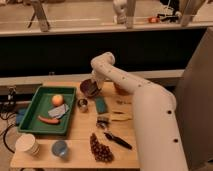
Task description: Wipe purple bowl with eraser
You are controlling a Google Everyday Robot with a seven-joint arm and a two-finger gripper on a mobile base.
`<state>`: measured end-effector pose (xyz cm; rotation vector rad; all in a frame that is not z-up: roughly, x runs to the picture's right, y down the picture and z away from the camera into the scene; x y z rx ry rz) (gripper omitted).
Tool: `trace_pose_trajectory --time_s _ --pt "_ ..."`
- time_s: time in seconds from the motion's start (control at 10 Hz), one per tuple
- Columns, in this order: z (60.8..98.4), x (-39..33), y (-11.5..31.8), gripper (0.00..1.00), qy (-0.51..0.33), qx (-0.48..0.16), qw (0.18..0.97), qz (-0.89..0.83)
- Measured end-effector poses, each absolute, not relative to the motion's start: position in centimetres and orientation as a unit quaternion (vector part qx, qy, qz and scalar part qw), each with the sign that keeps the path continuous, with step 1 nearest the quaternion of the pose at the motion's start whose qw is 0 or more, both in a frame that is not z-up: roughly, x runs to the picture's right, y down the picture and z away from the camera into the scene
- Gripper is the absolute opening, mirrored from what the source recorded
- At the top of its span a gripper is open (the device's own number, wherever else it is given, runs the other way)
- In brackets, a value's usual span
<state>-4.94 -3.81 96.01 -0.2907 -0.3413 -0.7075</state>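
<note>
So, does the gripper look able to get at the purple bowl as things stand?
Probably yes: the gripper hangs right at the rim of the purple bowl, nothing between them; the metal cup and teal block sit nearer the front.

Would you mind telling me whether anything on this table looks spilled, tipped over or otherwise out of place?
Nothing stands out. The purple bowl sits upright near the back edge of the table, with the gripper right by it. The metal cup, paper cup and blue cup all stand upright, and nothing looks spilled.
</note>
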Motion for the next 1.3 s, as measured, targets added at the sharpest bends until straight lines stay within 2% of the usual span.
trace_pose_trajectory --time_s 0.6,1.3 --pt "96.5 -3.6 -5.5 0.0 -0.147 -0.131 0.923 -0.331" --pt "96.8 -11.1 -6.6 0.0 -0.181 -0.114 0.905 -0.369"
